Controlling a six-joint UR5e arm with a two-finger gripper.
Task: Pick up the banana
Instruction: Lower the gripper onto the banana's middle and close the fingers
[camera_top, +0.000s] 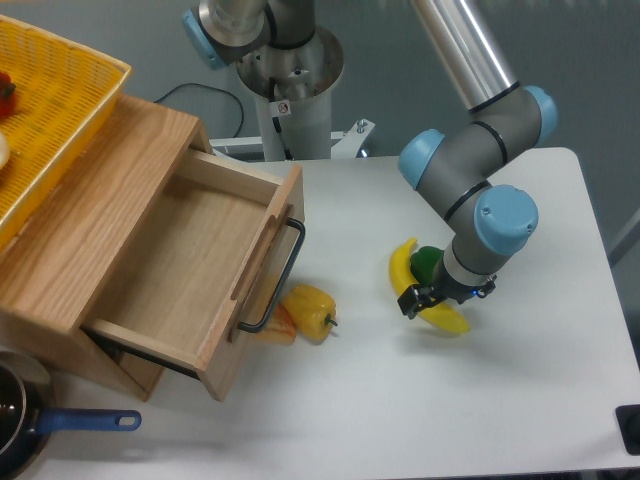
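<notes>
Glossy, curved yellow banana (404, 270) lies under the black jaws (426, 298).

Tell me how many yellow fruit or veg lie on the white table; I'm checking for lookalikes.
2: the banana under the gripper right of centre, and a yellow bell pepper by the open drawer. The arm may hide more.

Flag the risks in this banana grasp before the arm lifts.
1. The hand sits over the middle of the long curved bright-yellow banana, hiding part of it; whether it is gripped cannot be told, so a lift may come up empty.
2. A round dark-green object lies against the banana right beside the hand; it could get pinched or knocked away.
3. Both tapered ends stick out past the hand, so the banana may pivot or slip in a narrow grip.
</notes>
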